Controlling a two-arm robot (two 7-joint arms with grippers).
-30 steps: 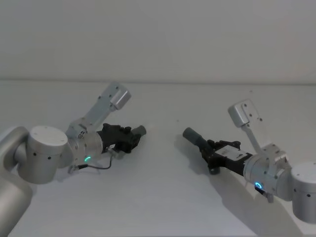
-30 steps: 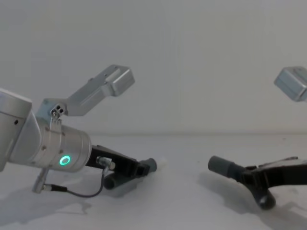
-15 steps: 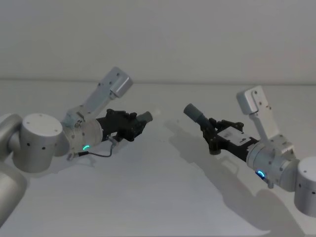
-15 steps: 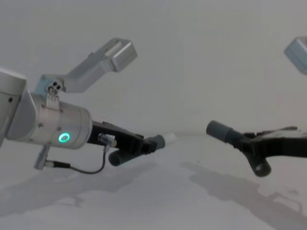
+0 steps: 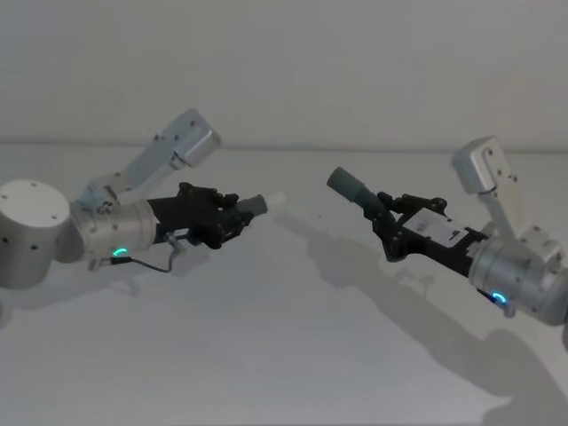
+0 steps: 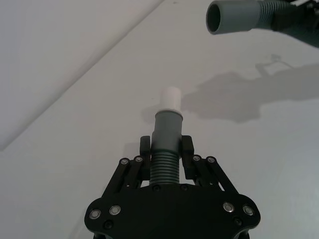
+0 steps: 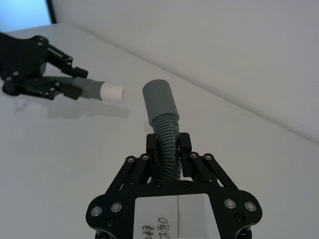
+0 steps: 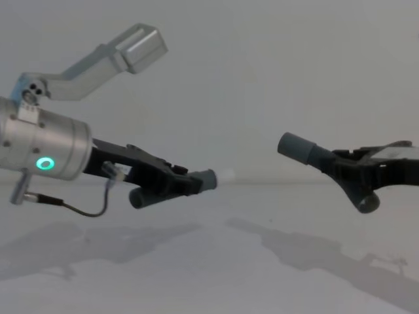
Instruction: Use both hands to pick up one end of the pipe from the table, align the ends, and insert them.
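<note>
Over on the left, the left gripper hangs above the table, jaws clamped on the ribbed neck of one pipe piece, whose slim pale tip points right. Well apart across open air, the socket end of the second pipe piece faces it; the right gripper is closed on its ribs. Both look light — probably stiff at the collars, bendy at the ribs, so a hold near the collar suits. Nothing crowds the gap.
</note>
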